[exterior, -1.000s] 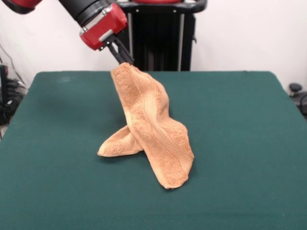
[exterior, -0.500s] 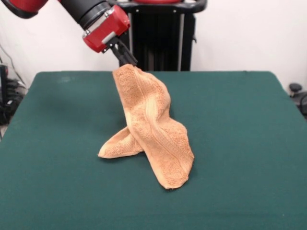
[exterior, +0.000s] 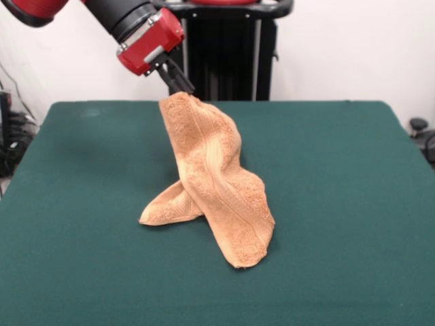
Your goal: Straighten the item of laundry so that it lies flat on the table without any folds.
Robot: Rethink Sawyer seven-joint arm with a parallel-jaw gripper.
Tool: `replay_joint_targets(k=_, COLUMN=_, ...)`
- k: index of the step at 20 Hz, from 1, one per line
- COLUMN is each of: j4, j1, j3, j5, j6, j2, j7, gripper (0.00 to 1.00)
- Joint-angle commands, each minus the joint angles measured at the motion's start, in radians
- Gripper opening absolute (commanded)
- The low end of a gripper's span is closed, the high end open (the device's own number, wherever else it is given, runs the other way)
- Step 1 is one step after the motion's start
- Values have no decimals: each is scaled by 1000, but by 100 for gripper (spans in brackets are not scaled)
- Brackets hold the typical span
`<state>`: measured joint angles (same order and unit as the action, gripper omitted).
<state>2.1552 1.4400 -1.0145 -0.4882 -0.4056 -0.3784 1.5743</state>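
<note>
Front view, the only 1 given: the gripper (exterior: 182, 88) hangs at about 11 o'clock from the picture's middle, its dark tips pinched onto the top corner of the towel (exterior: 214, 183). From that held corner the towel hangs down as a twisted, doubled rope toward 5 o'clock, and its lower part rests on the table (exterior: 340, 204) near the centre. 2 ends lie on the cloth top: 1 short flap pointing to 8 o'clock, 1 longer lobe reaching to 6 o'clock.

The risk, as I judge it: the towel is wound on itself, so laying it down from this hold would likely press the twist into new folds. The grip looks to take only a thin edge of terry cloth; a quick pull could let it slip out.
</note>
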Motion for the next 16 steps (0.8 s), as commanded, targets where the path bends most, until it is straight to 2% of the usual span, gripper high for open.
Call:
replay_joint_targets(k=1, j4=-80, j1=-73, j3=-18, j5=-11, j6=-12, j2=20, j7=-17, gripper=0)
replay_joint_targets(k=16, j4=-67, j1=-72, j3=-48, j5=4, j6=-16, j2=-24, j7=-10, gripper=0)
